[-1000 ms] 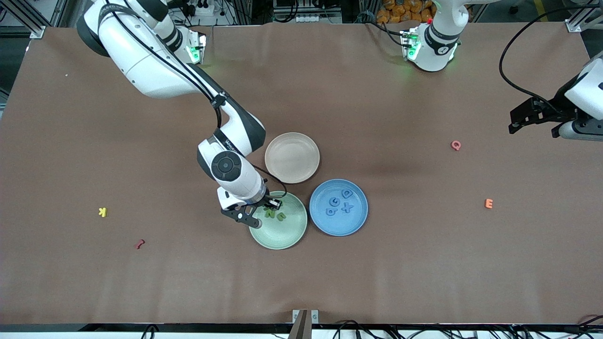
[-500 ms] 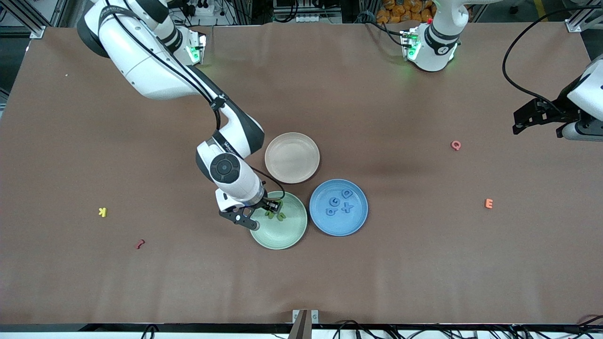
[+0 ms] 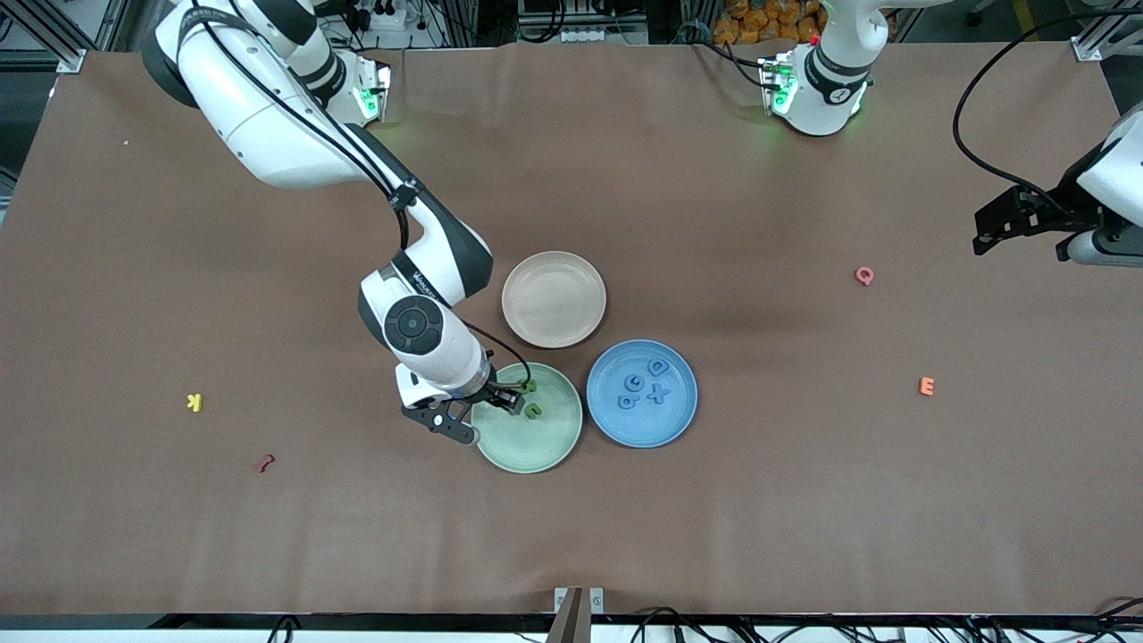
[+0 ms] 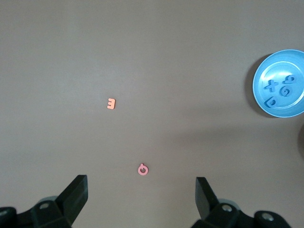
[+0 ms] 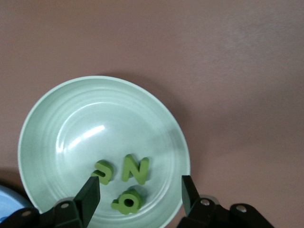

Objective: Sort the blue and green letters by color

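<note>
The green plate (image 3: pixel 536 442) (image 5: pixel 71 114) lies beside the blue plate (image 3: pixel 665 429) (image 4: pixel 266 71). Three green letters lie in the green plate: a U (image 5: pixel 103 171), an N (image 5: pixel 135 169) and a 6 (image 5: pixel 127 201). Two green pieces (image 3: pixel 533 411) show in the front view. My right gripper (image 3: pixel 478 411) (image 5: pixel 139 194) hangs open over the green plate's rim, its fingers apart on either side of the letters and holding nothing. Several blue letters (image 3: pixel 658 393) (image 4: pixel 284 88) lie in the blue plate. My left gripper (image 3: pixel 987 234) (image 4: pixel 140 194) waits open, high over the left arm's end of the table.
An empty beige plate (image 3: pixel 554 299) sits beside both plates, farther from the front camera. A pink Q (image 3: pixel 863 275) (image 4: pixel 143 169) and an orange E (image 3: pixel 927 386) (image 4: pixel 110 103) lie toward the left arm's end. A yellow K (image 3: pixel 195 402) and a dark red squiggle (image 3: pixel 264 463) lie toward the right arm's end.
My right gripper has opened and let a green piece go into the green plate, then drawn back toward the plate's rim. The left arm barely shifted.
</note>
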Tool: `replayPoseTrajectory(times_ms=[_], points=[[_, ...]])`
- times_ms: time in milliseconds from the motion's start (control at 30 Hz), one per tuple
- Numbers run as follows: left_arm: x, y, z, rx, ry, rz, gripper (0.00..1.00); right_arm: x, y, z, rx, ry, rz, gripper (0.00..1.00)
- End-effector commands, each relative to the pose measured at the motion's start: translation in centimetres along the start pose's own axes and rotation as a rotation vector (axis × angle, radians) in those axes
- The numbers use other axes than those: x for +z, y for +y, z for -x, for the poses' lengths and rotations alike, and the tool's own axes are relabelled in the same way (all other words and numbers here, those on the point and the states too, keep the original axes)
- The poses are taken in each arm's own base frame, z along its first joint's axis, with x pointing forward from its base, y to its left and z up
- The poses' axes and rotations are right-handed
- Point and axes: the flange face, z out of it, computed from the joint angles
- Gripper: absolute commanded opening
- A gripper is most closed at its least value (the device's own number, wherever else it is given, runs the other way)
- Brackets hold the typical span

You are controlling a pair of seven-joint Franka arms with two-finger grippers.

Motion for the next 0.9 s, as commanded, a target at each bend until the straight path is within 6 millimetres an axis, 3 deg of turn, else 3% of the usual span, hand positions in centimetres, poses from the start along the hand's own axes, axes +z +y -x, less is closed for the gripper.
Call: replayPoseTrajectory(times_ms=[0,100,167,567,867], points=[[-0.9,0.0,0.0,-0.013,-0.001,-0.005,1.0,-3.1,0.5,-1.2,-0.006,-0.001,0.047,0.82],[-1.7,0.0,-0.3,-0.025,0.018,0.022,1.0,-4.3,0.6,-1.5,-0.019,-0.008,0.066,0.88],[-1.8,0.1,-0.5,-0.027,0.024,0.032,1.0,-5.0,0.7,-1.6,-0.016,-0.008,0.076,1.0],[-1.6,0.0,-0.7,-0.029,0.03,0.035,1.0,-12.8,2.0,-3.0,-0.057,0.006,0.054,1.0],[-1.5,0.0,-0.7,-0.029,0.026,0.029,1.0,-20.5,4.4,-3.7,-0.141,-0.006,0.027,1.0]])
